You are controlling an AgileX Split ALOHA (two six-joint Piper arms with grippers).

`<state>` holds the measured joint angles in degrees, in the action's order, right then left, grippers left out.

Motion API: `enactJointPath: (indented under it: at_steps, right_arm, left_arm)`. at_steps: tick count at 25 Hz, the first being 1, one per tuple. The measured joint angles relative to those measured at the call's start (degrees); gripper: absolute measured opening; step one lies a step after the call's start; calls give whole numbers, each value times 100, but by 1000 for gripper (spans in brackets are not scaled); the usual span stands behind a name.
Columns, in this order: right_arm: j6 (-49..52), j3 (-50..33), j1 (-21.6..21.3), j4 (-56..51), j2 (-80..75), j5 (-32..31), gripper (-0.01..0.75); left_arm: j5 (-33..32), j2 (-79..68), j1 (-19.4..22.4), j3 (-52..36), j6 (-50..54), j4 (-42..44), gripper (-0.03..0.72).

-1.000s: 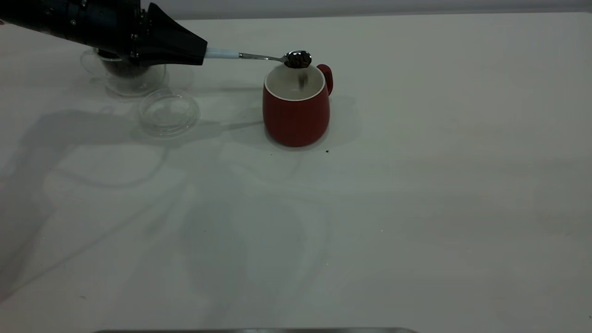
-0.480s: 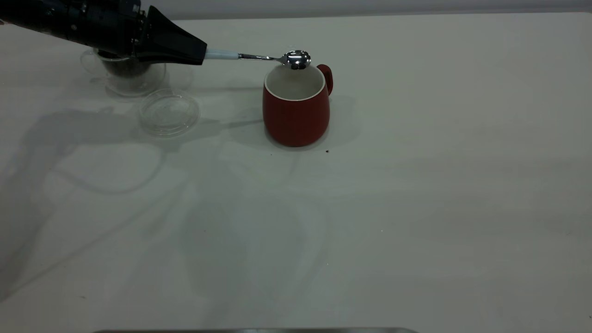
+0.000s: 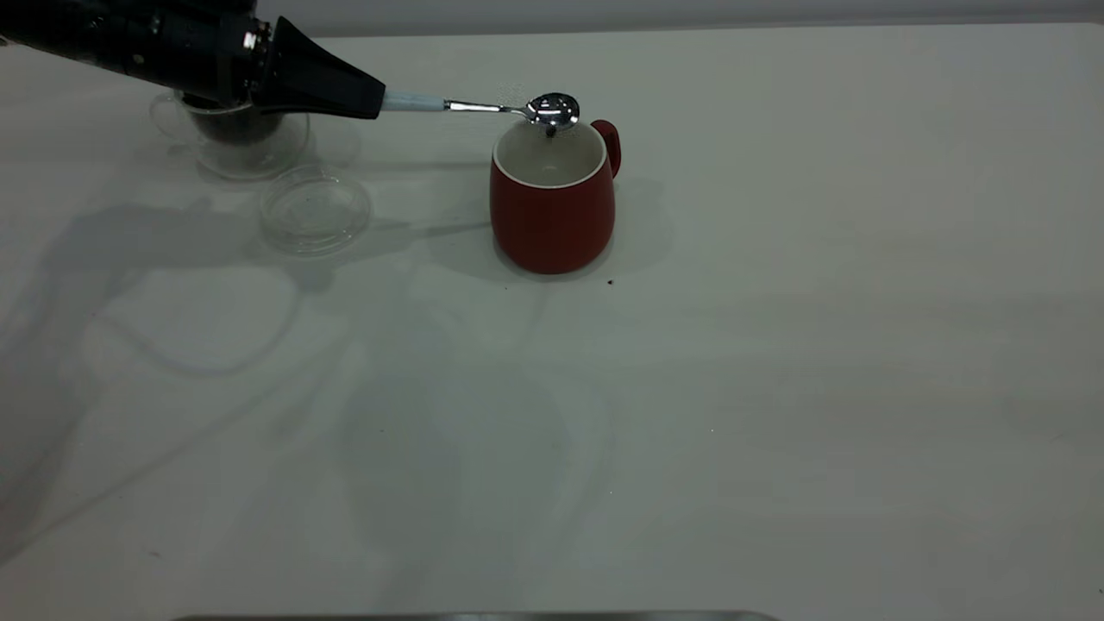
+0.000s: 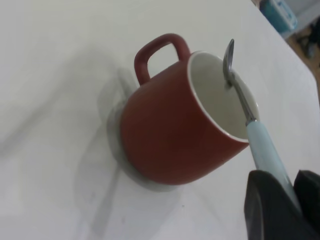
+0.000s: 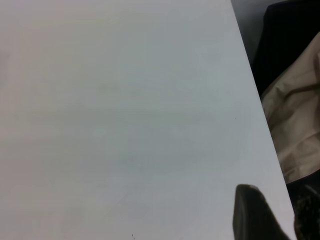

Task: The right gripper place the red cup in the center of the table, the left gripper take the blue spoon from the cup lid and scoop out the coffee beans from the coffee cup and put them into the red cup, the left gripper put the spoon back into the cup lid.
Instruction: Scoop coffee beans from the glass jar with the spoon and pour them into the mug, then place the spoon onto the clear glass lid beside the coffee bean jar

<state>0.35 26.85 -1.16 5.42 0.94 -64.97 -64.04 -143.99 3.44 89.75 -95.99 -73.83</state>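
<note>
Left gripper [image 3: 366,97]: upper left of the exterior view, clamped on the spoon's handle.
Spoon [image 3: 483,105]: held tipped, bowl over the mug's far rim, one dark bean under it.
Red mug [image 3: 552,203]: upright on the table [image 3: 776,388], upper centre, handle at right.
Glass cup [image 3: 233,138]: far upper left, behind the gripper, holding beans [image 3: 226,125].
Lid [image 3: 315,209]: flat, just in front of the glass cup.
Right gripper [image 5: 260,217]: at the table's edge; grip cannot be told.

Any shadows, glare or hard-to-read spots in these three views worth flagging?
Exterior view: long soft arm shadows cross the table; the blue spoon glints over the red cup, and the clear cup lid is faint against the white. Left wrist view: the left gripper is a dark blur in the corner. Right wrist view: nearly all bare table, two dark fingertips.
</note>
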Motion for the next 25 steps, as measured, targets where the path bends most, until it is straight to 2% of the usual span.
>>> enactJointPath:
  at_steps: [6,11,14,18,22,25]
  right_arm:
    - [0,0,0,0,0,0,243]
    - [0,0,0,0,0,0,243]
    - [0,0,0,0,0,0,243]
    - [0,0,0,0,0,0,243]
    - [0,0,0,0,0,0,243]
    - [0,0,0,0,0,0,243]
  left_arm:
    - [-78,14,0,0,-63,-5,122]
    - [-146,318,150,0,881,-1,122]
    - [-190,694,525,15,1483,-1,122]
    - [-235,1107,1335,61,2349,152,122]
    - [-249,1158,2087,67,3458,1003,122]
    - [-249,1121,2400,67,4045,1684,122]
